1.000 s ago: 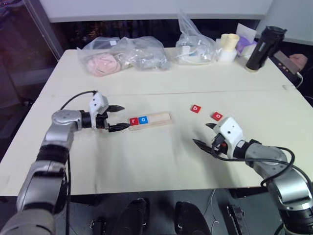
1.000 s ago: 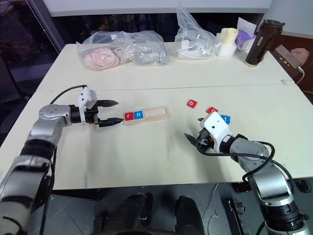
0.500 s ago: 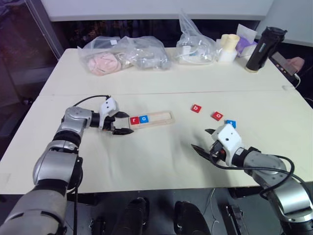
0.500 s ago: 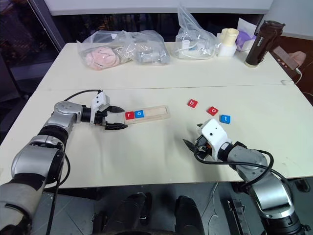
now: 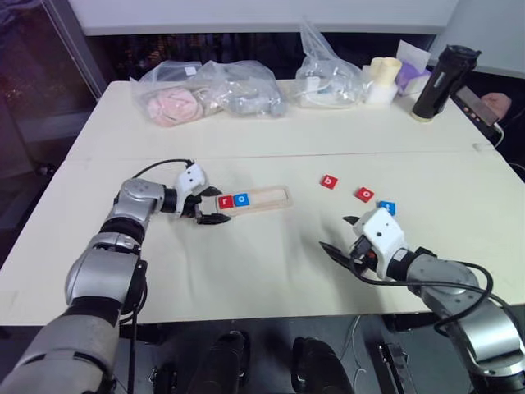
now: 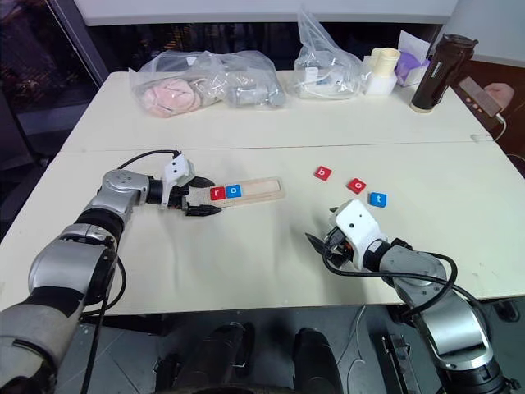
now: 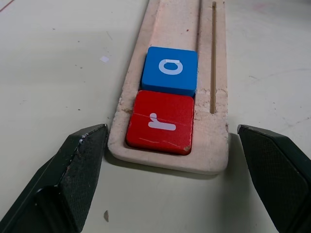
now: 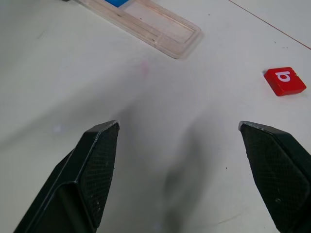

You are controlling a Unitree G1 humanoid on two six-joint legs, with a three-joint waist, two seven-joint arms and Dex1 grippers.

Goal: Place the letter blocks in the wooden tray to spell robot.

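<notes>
Left eye view, centre-left: the left hand [image 5: 210, 205], wide and empty, hovers at the end of the tray [image 5: 267, 198], not gripping it.

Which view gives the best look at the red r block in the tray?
The left wrist view: the red r block sits close up at the end of the wooden tray, touching the blue o block, letter clearly legible. Both eye views show it small, beside the open left gripper. The right wrist view takes in the tray's far end.
</notes>
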